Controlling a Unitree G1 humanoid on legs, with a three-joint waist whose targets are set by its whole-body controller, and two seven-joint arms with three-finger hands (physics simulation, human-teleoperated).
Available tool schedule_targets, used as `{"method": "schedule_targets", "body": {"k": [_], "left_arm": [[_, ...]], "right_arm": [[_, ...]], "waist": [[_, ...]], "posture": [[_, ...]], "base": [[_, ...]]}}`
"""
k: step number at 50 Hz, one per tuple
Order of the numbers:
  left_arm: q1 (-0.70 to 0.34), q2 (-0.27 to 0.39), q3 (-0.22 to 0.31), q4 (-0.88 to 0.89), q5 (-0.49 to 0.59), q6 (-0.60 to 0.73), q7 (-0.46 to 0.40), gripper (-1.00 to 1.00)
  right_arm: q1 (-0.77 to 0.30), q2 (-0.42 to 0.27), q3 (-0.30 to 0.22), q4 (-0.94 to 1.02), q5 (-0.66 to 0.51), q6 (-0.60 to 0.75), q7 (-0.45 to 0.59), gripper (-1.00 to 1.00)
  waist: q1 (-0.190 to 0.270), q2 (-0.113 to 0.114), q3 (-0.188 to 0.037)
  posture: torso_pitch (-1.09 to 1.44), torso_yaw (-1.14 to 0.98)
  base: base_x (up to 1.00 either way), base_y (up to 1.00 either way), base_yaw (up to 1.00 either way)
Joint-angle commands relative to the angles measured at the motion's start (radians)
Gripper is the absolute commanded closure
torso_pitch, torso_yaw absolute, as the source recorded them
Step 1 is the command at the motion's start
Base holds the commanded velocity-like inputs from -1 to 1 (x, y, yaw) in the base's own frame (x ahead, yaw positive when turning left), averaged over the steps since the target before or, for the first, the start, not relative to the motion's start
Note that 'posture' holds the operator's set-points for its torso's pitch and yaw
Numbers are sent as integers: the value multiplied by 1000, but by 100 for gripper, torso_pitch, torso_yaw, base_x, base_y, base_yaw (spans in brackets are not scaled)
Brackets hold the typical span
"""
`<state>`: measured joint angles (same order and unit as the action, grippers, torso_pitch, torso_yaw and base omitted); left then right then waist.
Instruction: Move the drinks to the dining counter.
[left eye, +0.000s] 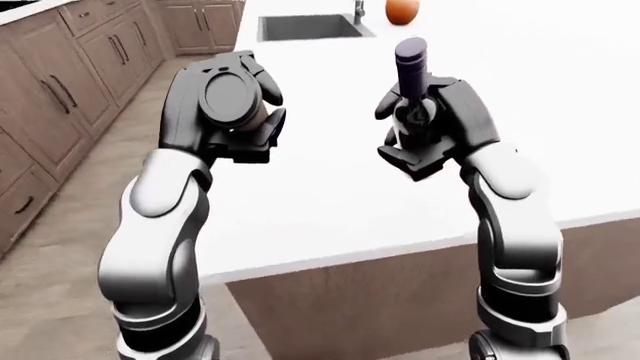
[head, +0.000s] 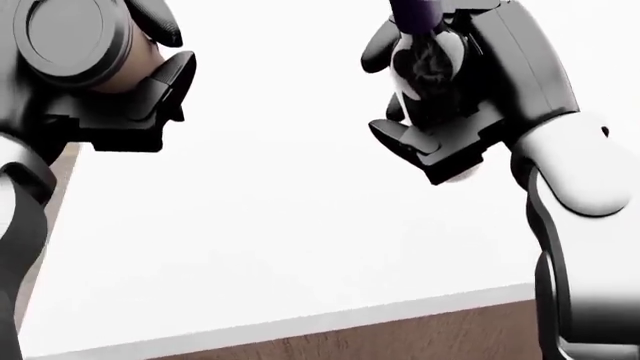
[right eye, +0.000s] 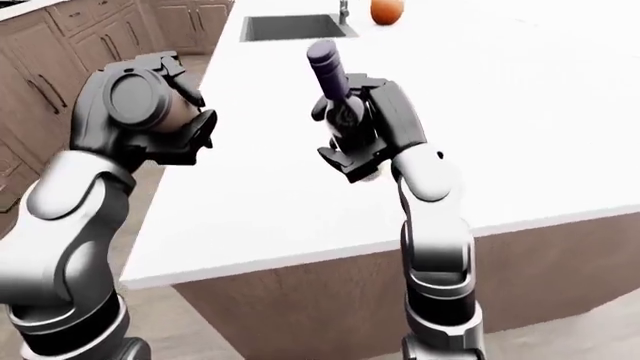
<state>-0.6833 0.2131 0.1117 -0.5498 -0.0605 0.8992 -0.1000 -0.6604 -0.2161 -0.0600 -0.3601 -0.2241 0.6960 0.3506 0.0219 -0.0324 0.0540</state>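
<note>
My left hand (left eye: 240, 112) is shut on a brown cup with a grey lid (left eye: 228, 95), held with the lid facing the camera above the counter's left part. To its right, my right hand (left eye: 425, 131) is shut on a clear bottle (left eye: 411, 67) with a purple cap, held upright and slightly tilted. Both drinks hang over the white counter (left eye: 330, 180). The head view shows the same cup (head: 72, 31) at top left and the bottle (head: 425, 64) at top right, partly hidden by fingers.
A sink (left eye: 305, 27) with a tap is set into the counter at the top of the left-eye view, and an orange fruit (left eye: 401, 10) lies beside it. Wooden cabinets (left eye: 60, 82) line the left side across a floor aisle. The counter's wooden side panel (left eye: 400, 300) faces me.
</note>
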Motion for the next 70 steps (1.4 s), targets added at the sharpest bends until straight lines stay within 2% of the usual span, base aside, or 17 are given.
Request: {"method": "schedule_targets", "body": {"k": [1, 3, 4, 5, 6, 9, 12, 13, 15, 16, 17, 22, 38, 47, 53, 60, 70], "left_arm": [[-32, 5, 8, -32, -5, -26, -3, 86], [-33, 5, 7, -32, -5, -26, -3, 86], [-34, 5, 7, -33, -5, -25, -3, 86], [-35, 5, 5, -30, -4, -28, -3, 85], [-38, 4, 4, -24, -3, -31, -2, 86], [-42, 2, 1, -15, 1, -38, -1, 86], [-43, 2, 3, -17, 1, -36, -4, 87], [-43, 2, 5, -17, 0, -34, -4, 86], [-44, 2, 4, -17, -1, -34, -3, 86], [-44, 1, 3, -17, 0, -35, -2, 87], [-42, 1, 3, -16, 0, -37, -2, 86], [-34, 7, 9, -21, -1, -38, -7, 87], [-20, -3, 3, -32, 0, -37, -8, 84], [-29, -16, -13, -26, 2, -37, -7, 84], [-27, -21, -12, -41, 3, -24, -10, 84], [-10, -30, -19, -51, 10, -27, -10, 84], [6, -23, -5, -66, 4, -23, -23, 84]], "right_arm": [[-40, -17, -42, -59, -12, -46, -31, 100], [-43, -18, -43, -60, -11, -44, -31, 100], [-44, -18, -42, -59, -12, -44, -32, 100], [-46, -18, -42, -55, -11, -46, -32, 100], [-47, -19, -42, -52, -11, -48, -32, 100], [-54, -19, -42, -42, -10, -52, -34, 100], [-66, -27, -45, -44, -14, -41, -38, 100], [-68, -24, -45, -44, -10, -42, -39, 100], [-72, -24, -45, -41, -11, -41, -41, 100], [-71, -26, -44, -41, -13, -40, -41, 100], [-69, -26, -44, -40, -15, -40, -44, 100], [-63, -28, -44, -48, -25, -33, -46, 100], [-64, -47, -51, -79, -63, 23, -25, 100], [-72, -76, -93, -31, -45, 41, -49, 100], [-87, -99, -133, 55, 21, 9, -120, 100], [-78, -125, -146, 159, 93, -100, -184, 100], [-106, -133, -127, 329, 138, -236, -221, 100]], "waist": [[-7, -7, -28], [-13, -77, -47], [-15, -26, -35], [-7, -46, -36], [-6, -45, -39], [-2, -17, -43], [-25, 15, -22], [-33, 33, -23], [-42, 92, -35], [-39, 51, -19], [-37, 56, -23], [-28, 39, -31], [-24, 35, -34], [-21, 30, -30], [-21, 27, -31], [-20, 25, -31], [-21, 23, -34]], "posture": [[0, 0], [0, 0], [0, 0], [0, 0], [0, 0], [0, 0], [0, 0], [0, 0], [0, 0], [0, 0], [0, 0], [0, 0], [0, 0], [0, 0], [0, 0], [0, 0], [0, 0]], "base": [[0, 0, 69], [0, 0, 67], [0, 0, 67], [0, 0, 68], [0, 0, 67], [0, 0, 68], [0, 0, 9], [0, 0, 0], [0, 0, 0], [0, 0, 0], [0, 0, 0], [0, 0, 0], [0, 0, 0], [0, 0, 0], [0, 0, 0], [0, 0, 0], [0, 0, 0]]}}
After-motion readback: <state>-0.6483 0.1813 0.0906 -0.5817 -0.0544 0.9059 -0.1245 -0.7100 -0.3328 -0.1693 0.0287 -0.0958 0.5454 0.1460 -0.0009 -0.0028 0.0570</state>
